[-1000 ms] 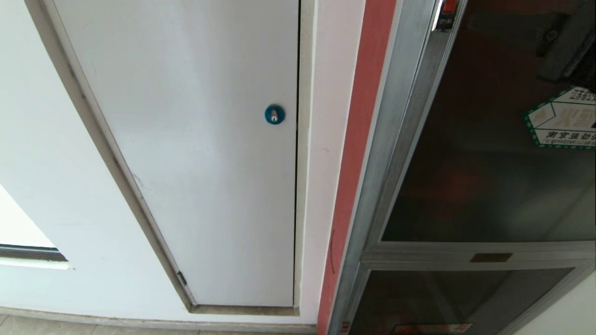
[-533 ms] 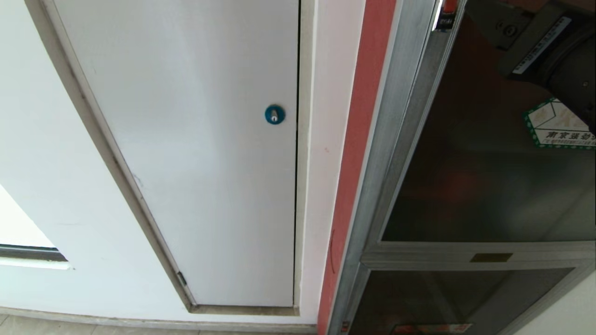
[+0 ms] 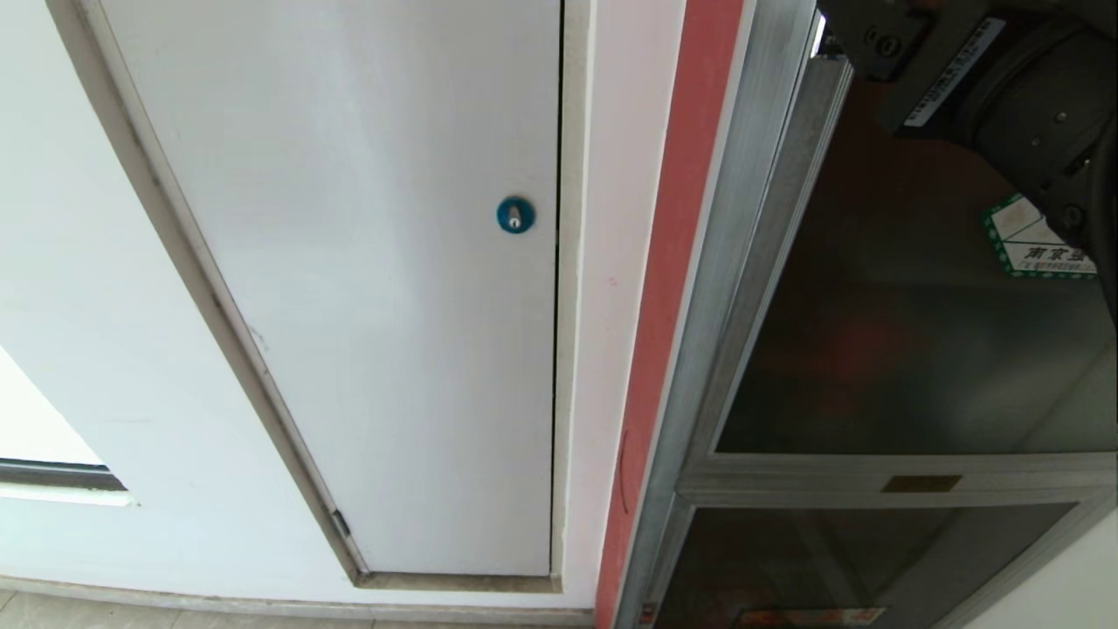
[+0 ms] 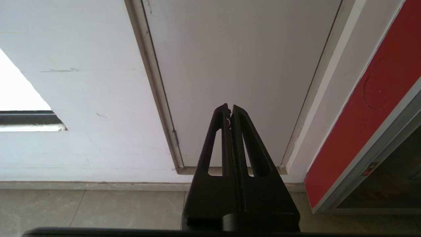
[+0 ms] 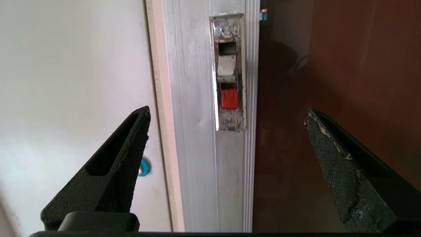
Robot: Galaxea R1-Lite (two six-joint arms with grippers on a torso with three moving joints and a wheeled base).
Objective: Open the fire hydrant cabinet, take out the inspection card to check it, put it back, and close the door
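Note:
The fire hydrant cabinet [image 3: 672,262] fills the right of the head view, with a red side and a silver frame. Its door [image 3: 891,349] is a dark glass pane; my right arm [image 3: 1004,87] covers part of the green-bordered sticker [image 3: 1035,249]. In the right wrist view my right gripper [image 5: 227,112] is open wide, straddling the door's aluminium frame [image 5: 197,148] just below the red latch tab [image 5: 229,98]. A thin bright slit runs beside the latch. My left gripper [image 4: 229,108] is shut and empty, parked low before the white panel. The inspection card is out of view.
A plain white panel [image 3: 393,306] with a round blue lock [image 3: 515,215] lies left of the cabinet. Below the door sit a small brass plate [image 3: 921,483] and a smaller glass panel [image 3: 830,559]. Tiled floor [image 4: 82,207] runs along the wall's foot.
My right arm has come into the head view from the top right and moved left across the glass toward the door frame, covering more of the sticker. The left arm has stayed still.

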